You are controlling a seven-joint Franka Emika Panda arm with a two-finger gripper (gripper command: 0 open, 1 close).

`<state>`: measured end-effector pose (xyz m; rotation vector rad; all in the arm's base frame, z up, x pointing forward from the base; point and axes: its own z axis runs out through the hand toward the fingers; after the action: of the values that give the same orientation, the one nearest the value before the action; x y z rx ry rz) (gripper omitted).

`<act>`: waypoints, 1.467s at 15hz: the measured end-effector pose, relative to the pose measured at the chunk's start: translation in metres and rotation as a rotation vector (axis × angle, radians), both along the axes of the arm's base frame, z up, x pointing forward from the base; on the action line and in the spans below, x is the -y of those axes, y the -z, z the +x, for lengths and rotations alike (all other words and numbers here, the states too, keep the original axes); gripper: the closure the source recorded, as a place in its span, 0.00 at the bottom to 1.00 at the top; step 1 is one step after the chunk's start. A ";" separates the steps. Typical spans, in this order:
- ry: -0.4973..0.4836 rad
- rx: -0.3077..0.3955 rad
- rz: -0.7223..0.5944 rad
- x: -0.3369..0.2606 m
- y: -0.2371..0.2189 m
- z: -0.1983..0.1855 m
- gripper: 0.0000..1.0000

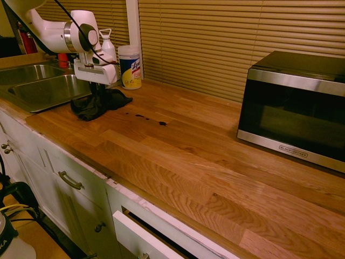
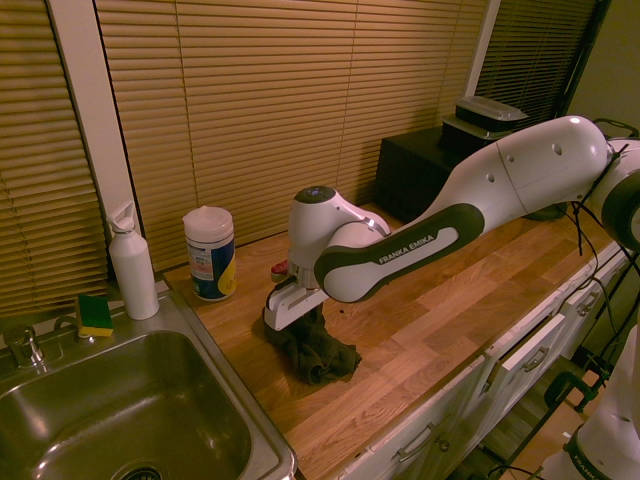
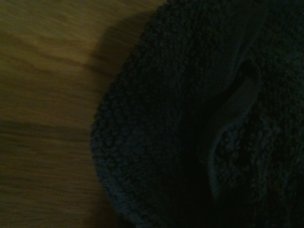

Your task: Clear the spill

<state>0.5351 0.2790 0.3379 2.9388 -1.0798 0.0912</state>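
Home kitchen. Wooden butcher-block tabletop (image 1: 178,156) over white cabinets with drawers (image 1: 70,183). Stainless double sink (image 1: 38,89) with faucet (image 2: 22,345) at one end; sponge (image 2: 95,314), white bottle (image 2: 131,262), wipes canister (image 1: 130,66) near sink's back edge. Microwave (image 1: 294,108) at far end. Slatted blinds (image 1: 215,38) behind.

open countertop (image 1: 178,162), microwave (image 1: 294,105) far side

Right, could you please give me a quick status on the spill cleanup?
Gripper down on the black cloth, fingers hidden. Spill on the counter, beside the cloth, not wiped. Nothing between them.
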 end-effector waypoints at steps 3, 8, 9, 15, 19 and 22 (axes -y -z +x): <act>0.023 -0.006 -0.016 0.024 -0.001 0.011 1.00; 0.064 -0.009 -0.062 0.068 -0.002 0.027 1.00; 0.075 -0.010 -0.068 0.077 -0.002 0.029 1.00; 0.137 -0.012 -0.094 0.132 -0.003 0.029 1.00; 0.183 -0.008 -0.100 0.174 -0.006 0.021 1.00; 0.218 -0.007 -0.115 0.210 -0.011 0.014 1.00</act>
<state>0.5495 0.0693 0.3486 2.7001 -1.3363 0.1357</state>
